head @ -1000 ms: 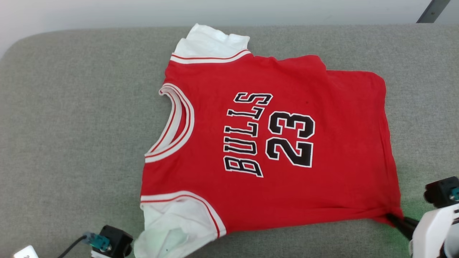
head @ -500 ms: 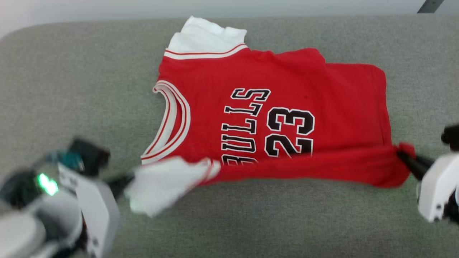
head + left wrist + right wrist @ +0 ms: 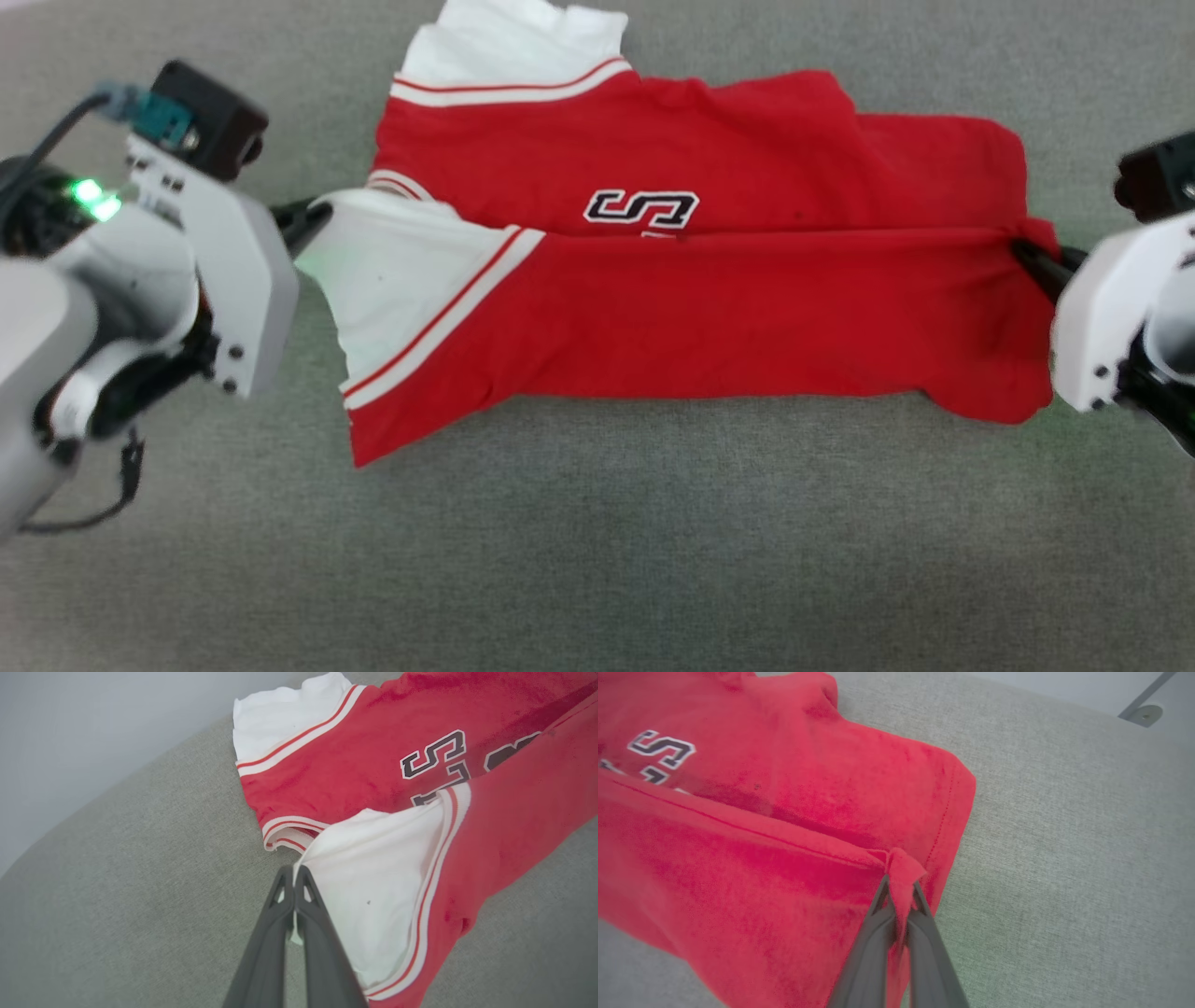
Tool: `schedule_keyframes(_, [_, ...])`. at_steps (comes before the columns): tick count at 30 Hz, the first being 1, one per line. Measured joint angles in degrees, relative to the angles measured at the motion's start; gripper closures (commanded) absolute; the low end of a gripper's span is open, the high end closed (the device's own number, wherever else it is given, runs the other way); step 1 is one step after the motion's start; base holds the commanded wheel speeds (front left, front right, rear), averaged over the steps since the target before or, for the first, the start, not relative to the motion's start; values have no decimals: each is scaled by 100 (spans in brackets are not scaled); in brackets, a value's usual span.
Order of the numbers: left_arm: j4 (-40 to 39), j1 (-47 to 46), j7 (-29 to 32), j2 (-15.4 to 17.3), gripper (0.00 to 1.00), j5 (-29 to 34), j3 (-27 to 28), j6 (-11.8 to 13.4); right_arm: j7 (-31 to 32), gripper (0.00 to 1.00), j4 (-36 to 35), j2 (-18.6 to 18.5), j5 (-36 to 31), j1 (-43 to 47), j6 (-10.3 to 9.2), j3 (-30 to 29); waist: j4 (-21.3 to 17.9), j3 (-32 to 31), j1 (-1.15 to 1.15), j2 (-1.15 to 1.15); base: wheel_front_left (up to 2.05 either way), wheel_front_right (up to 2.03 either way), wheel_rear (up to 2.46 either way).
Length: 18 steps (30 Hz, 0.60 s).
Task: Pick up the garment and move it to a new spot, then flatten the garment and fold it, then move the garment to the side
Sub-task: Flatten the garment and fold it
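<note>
The garment (image 3: 709, 308), a bright red shirt with white sleeves and striped trim, lies across the grey cushion (image 3: 597, 560) with its near half lifted and folded back over the far half. One black letter S still shows on the far half. My left gripper (image 3: 313, 217) is shut on the edge of the near white sleeve (image 3: 369, 877), at the shirt's left end. My right gripper (image 3: 1027, 250) is shut on the red hem corner (image 3: 901, 870) at the right end. The cloth hangs taut between the two grips (image 3: 293, 877) (image 3: 900, 887).
The grey cushion (image 3: 1064, 835) spreads wide around the shirt, with open fabric in front. A pale wall (image 3: 93, 728) rises behind it, and a grey metal bracket (image 3: 1141, 707) shows against the wall beyond the cushion's far edge, toward the right.
Both grippers have carried the near edge of the shirt up and away over the far half, covering the number and most of the lettering. The head camera has tilted down.
</note>
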Motion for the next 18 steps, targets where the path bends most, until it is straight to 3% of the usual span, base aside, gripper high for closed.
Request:
schedule_keyframes(9, [1686,-201,53,-962,100,-5,-276,-695,-279,100,1149,256,-16,-748,0,577,-55,353,0,0,0,0,0])
schedule_keyframes(18, [2880,-220,288,-1528,100,-300,-347,-999,-378,100,1881,335,124,-1257,0,951,-46,396,0,0,0,0,0])
